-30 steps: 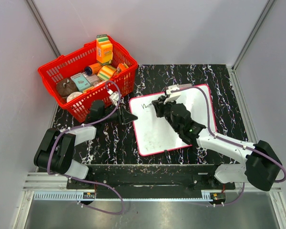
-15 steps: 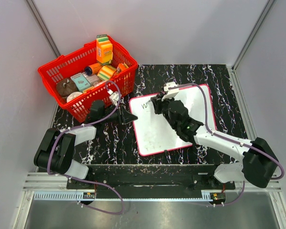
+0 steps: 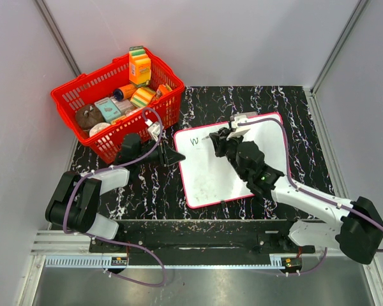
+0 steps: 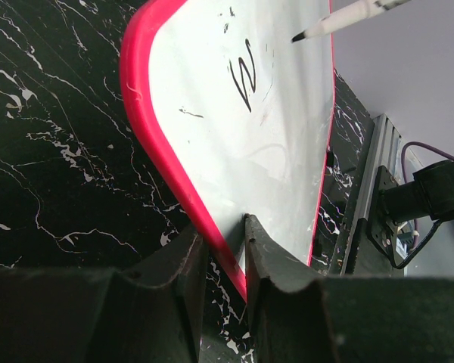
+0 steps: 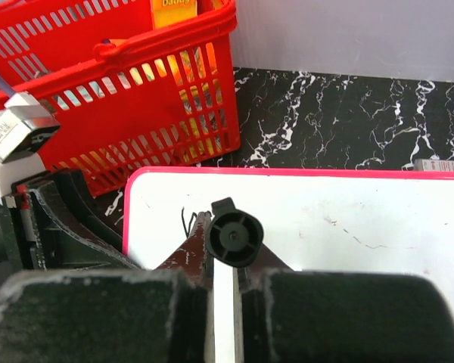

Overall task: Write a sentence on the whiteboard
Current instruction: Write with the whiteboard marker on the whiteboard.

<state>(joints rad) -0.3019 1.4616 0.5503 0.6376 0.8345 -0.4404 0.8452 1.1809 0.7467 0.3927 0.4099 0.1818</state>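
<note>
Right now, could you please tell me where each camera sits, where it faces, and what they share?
Top external: above and behind the bases, looking down on table, red basket, whiteboard; left arm, right arm show.
Left wrist: looks along the left gripper, clamped on the whiteboard's frame.
Right wrist: looks past the right gripper, holding the marker, toward the basket.
Shared: all show the whiteboard.

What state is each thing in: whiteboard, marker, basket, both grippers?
Whiteboard: flat on the table, one "W" written.
Marker: uncapped, tip beside the W; contact unclear.
Basket: upright, full.
Left gripper: shut on the whiteboard's edge.
Right gripper: shut on the marker.
</note>
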